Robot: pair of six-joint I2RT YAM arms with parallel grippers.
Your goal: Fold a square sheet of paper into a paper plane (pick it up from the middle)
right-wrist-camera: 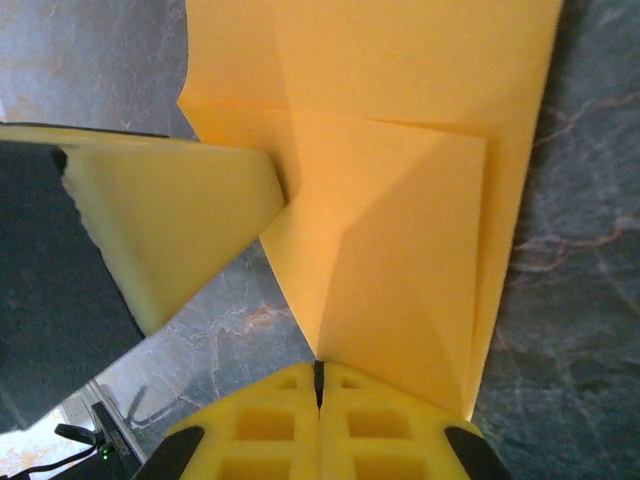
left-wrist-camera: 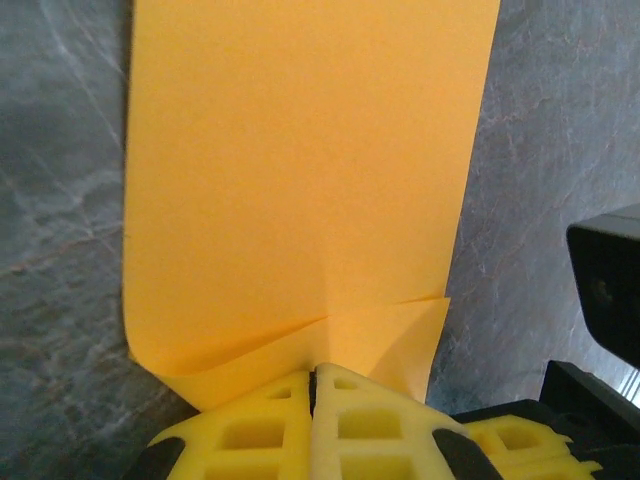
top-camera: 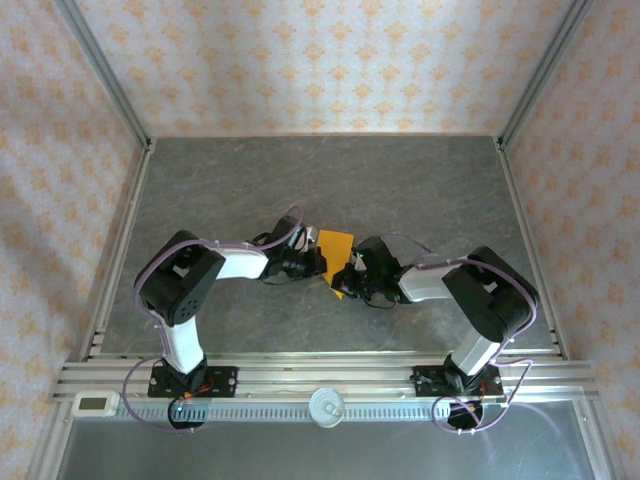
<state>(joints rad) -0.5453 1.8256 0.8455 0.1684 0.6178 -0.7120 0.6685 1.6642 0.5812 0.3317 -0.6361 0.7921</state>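
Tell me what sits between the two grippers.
The orange paper, partly folded, spans the gap between the left gripper and the right gripper in the top view. Each wrist view shows shut fingers pinching its edge.

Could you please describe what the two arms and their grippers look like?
The left arm and right arm have white links between bulky black joints, with thin purple cables looped along them. The left gripper and right gripper have yellow fingers with square cut-outs.

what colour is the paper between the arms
Bright orange, plain; the square sheet of paper shows best in the left wrist view.
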